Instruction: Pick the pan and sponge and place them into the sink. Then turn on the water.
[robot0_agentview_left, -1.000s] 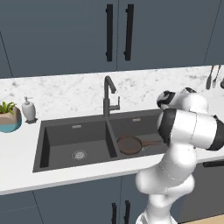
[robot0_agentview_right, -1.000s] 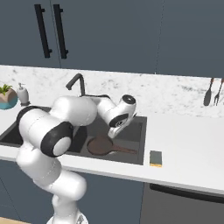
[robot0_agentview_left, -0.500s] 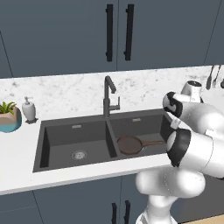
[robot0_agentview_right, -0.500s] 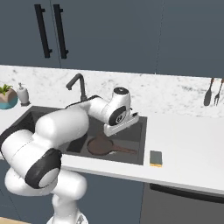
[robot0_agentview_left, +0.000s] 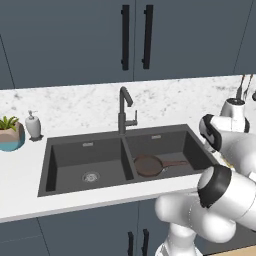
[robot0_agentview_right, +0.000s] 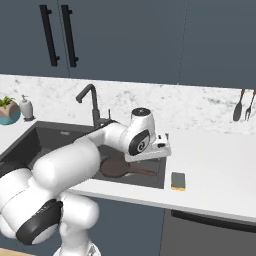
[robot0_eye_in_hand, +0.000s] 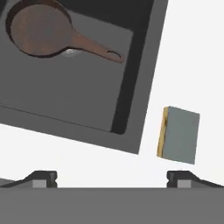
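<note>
Pan (robot0_eye_in_hand: 39, 29), round, shallow, dark brown with a smooth dull face and one long thin handle with a small hole near its end, lying flat in the right basin of the dark grey matte double-basin sink (robot0_agentview_left: 60, 150), beyond the jaws and off to their left in the hand view. Two basins, one divider, one round metal drain showing in the left one. Sponge (robot0_eye_in_hand: 178, 134), one small rectangular block, grey top over a yellow edge, flat on the plain white counter (robot0_agentview_right: 215, 175) just outside the sink's corner, close ahead of the right fingertip. Gripper (robot0_eye_in_hand: 111, 177) with jaws spread wide, gripping nothing, poised over the counter edge. One tall dark gooseneck faucet (robot0_agentview_left: 124, 107) behind the divider.
</note>
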